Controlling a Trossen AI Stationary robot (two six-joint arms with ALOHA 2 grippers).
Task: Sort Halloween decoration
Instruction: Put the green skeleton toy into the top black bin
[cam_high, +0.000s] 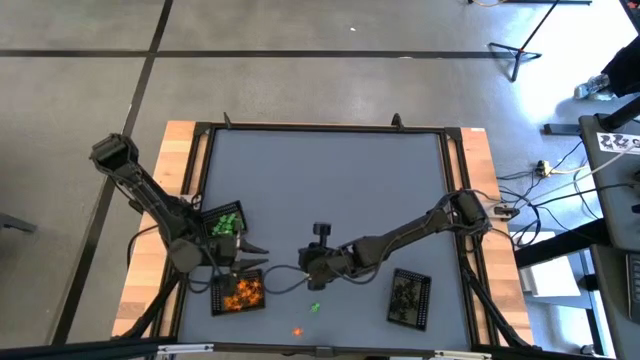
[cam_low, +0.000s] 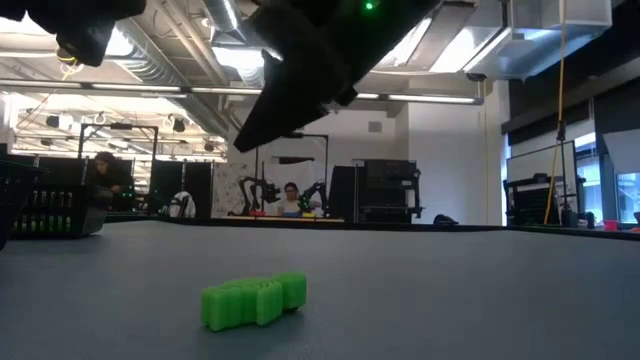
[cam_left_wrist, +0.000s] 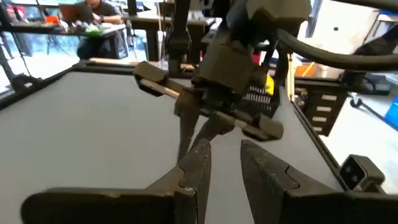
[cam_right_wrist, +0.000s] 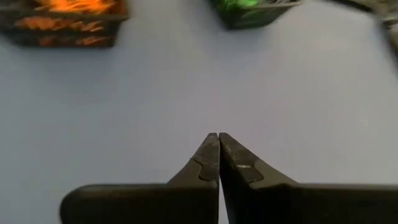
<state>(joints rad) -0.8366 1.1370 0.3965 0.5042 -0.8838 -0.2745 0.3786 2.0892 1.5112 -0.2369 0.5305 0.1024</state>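
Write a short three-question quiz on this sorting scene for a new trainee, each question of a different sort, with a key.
1. True or false: the right gripper is shut with nothing between its fingers.
2. Multiple choice: which loose trinkets lie on the grey table outside the trays? A) one green trinket and one orange trinket; B) two black ones; C) none.
3. Fill in: the tray nearest the table's right edge holds ____ trinkets.

Key: 1 true; 2 A; 3 black.
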